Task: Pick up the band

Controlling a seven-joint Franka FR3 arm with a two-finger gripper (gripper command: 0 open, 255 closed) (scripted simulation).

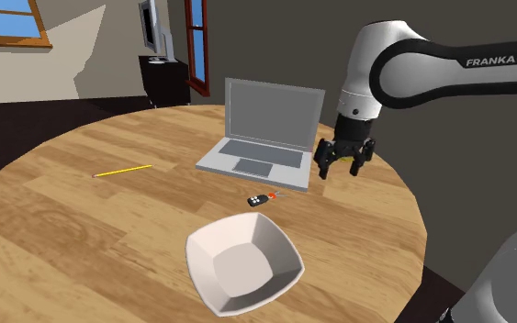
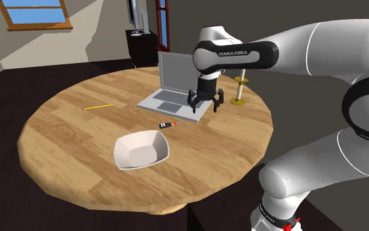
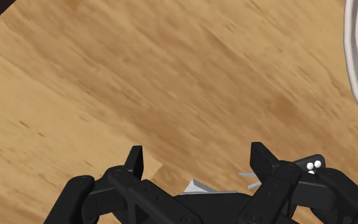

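The band is a small black strip with an orange-red end (image 1: 261, 198), lying on the round wooden table (image 1: 91, 229) between the laptop and the bowl. In the second exterior view the band (image 2: 168, 125) sits just in front of the laptop. My black gripper (image 1: 343, 167) hangs open above the table beside the laptop's front right corner, up and to the right of the band in the shoulder view. The gripper (image 2: 204, 107) points straight down with nothing between its fingers. In the wrist view the open gripper (image 3: 196, 156) faces bare wood, and the band (image 3: 311, 166) peeks past one finger.
A grey open laptop (image 1: 261, 138) stands at the table's far side. A white square bowl (image 1: 244, 264) sits near the front edge. A thin yellow stick (image 1: 123, 171) lies at the shoulder view's left. A yellowish upright stand (image 2: 240, 88) rises behind the gripper near the rim.
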